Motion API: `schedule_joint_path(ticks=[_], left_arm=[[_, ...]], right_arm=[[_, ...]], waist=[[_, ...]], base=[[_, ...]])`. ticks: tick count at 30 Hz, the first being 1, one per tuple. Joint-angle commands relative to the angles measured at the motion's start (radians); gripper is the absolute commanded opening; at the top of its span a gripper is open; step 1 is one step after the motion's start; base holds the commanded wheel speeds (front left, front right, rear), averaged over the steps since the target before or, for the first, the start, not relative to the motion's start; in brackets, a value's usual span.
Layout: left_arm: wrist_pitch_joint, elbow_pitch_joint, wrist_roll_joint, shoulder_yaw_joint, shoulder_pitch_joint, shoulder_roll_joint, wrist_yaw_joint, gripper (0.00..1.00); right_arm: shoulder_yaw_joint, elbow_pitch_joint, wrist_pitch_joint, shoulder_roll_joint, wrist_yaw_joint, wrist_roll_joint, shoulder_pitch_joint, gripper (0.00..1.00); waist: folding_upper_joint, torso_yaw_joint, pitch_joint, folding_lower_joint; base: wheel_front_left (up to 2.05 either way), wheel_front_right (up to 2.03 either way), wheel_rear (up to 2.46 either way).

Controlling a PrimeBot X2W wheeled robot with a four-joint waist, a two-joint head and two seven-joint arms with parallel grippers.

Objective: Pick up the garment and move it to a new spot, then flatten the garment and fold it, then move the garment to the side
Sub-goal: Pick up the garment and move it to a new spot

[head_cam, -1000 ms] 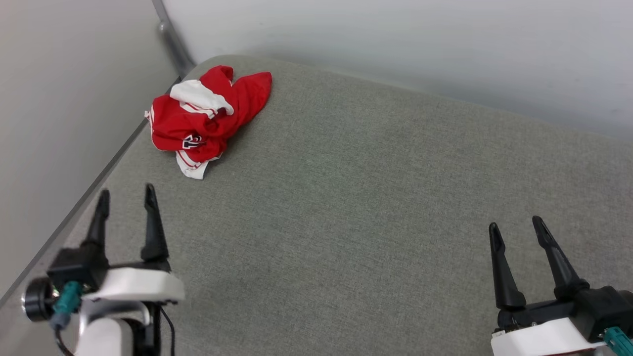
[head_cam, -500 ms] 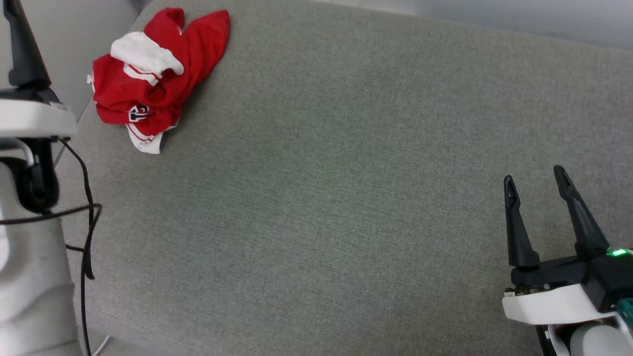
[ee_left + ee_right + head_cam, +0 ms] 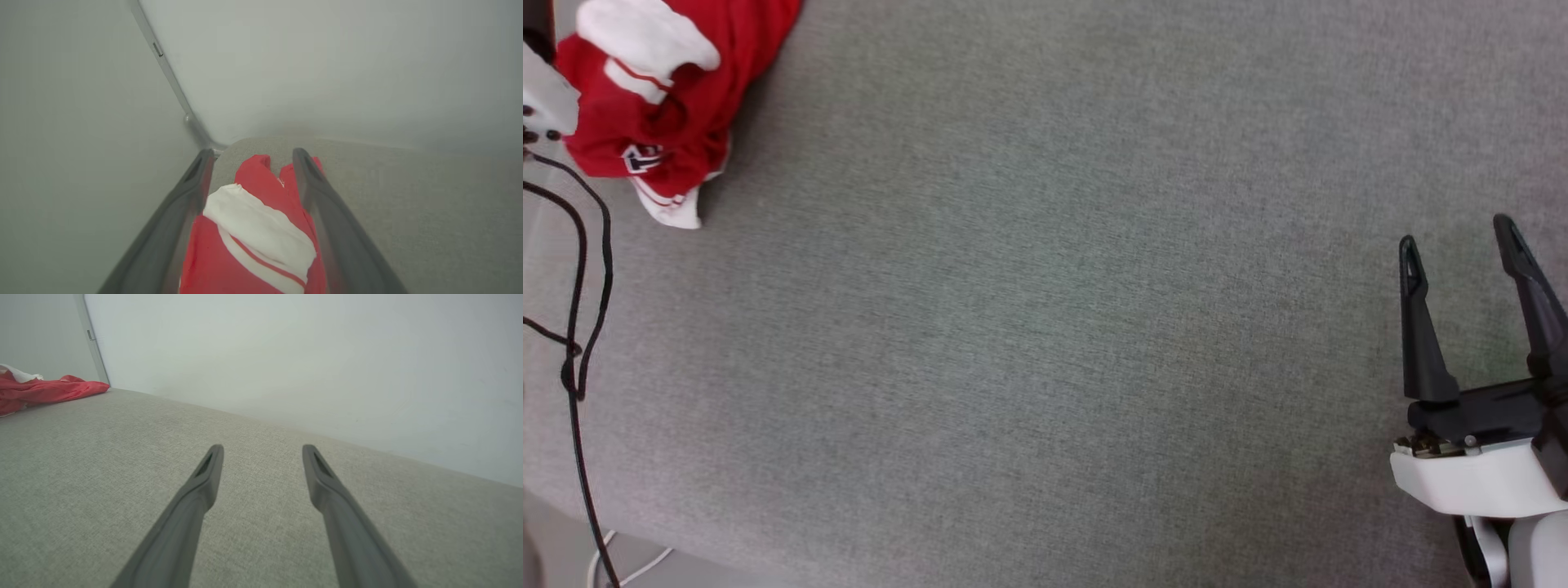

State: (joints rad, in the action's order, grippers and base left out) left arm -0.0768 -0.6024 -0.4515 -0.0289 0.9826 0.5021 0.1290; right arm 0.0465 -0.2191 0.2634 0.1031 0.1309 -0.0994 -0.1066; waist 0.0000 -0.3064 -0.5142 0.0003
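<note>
Red crumpled jersey shirt (image 3: pixel 261 232), white sleeves: just ahead of spread left pincer (image 3: pixel 252 153); right pincer (image 3: pixel 1457 231) spread, well apart.

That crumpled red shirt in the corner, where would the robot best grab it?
The raised white sleeve fold atop the garment, from above with the left gripper, whose open fingers straddle it. The shirt lies bunched in a corner of the grey surface by the walls, so sideways approaches look cramped; a raised fold likely pinches easiest.
</note>
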Motion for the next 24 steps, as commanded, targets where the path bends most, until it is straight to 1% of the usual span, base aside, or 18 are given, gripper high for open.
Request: schedule_joint_path(ticks=[1,2,7,11,14,18,20,24], left_arm=[[-0.077,-0.006,-0.073,-0.048,0.023,0.038,-0.001,1.0],[-0.077,-0.006,-0.073,-0.048,0.023,0.038,-0.001,1.0],[-0.331,-0.026,-0.237,-0.153,0.028,0.114,-0.001,1.0],[-0.535,-0.034,-0.362,-0.222,0.028,0.152,-0.001,1.0],[-0.651,-0.049,-0.424,-0.251,0.035,0.182,-0.001,1.0],[-0.711,-0.086,-0.452,-0.283,0.032,0.186,0.0,1.0],[-0.718,-0.107,-0.469,-0.295,0.024,0.172,0.0,1.0],[-0.699,-0.126,-0.487,-0.335,0.01,0.147,0.0,1.0]], right_arm=[[-0.002,-0.015,0.002,0.014,0.0,-0.003,-0.024,1.0],[-0.002,-0.015,0.002,0.014,0.0,-0.003,-0.024,1.0],[-0.012,-0.039,0.002,0.023,0.0,-0.007,-0.048,1.0],[-0.017,-0.054,0.002,0.03,0.0,-0.014,-0.065,1.0],[-0.015,-0.059,0.002,0.036,0.0,-0.016,-0.071,1.0],[-0.013,-0.064,0.002,0.04,0.0,-0.016,-0.08,1.0],[-0.011,-0.065,0.002,0.038,0.0,-0.017,-0.081,1.0],[-0.012,-0.058,0.002,0.036,0.0,-0.017,-0.081,1.0]], waist=[[0.0,0.019,-0.04,-0.0003],[0.0,0.019,-0.04,-0.0003],[0.0,0.036,-0.084,-0.0003],[0.0,0.05,-0.118,-0.0003],[0.0,0.055,-0.136,-0.0003],[0.0,0.062,-0.155,-0.0003],[0.0,0.063,-0.16,-0.0003],[0.0,0.064,-0.163,-0.0003]], base=[[0.0,0.0,0.0],[0.0,0.0,0.0],[0.0,0.0,0.0],[0.0,0.0,0.0],[0.0,0.0,0.0],[0.0,0.0,0.0],[0.0,0.0,0.0],[0.0,0.0,0.0]])
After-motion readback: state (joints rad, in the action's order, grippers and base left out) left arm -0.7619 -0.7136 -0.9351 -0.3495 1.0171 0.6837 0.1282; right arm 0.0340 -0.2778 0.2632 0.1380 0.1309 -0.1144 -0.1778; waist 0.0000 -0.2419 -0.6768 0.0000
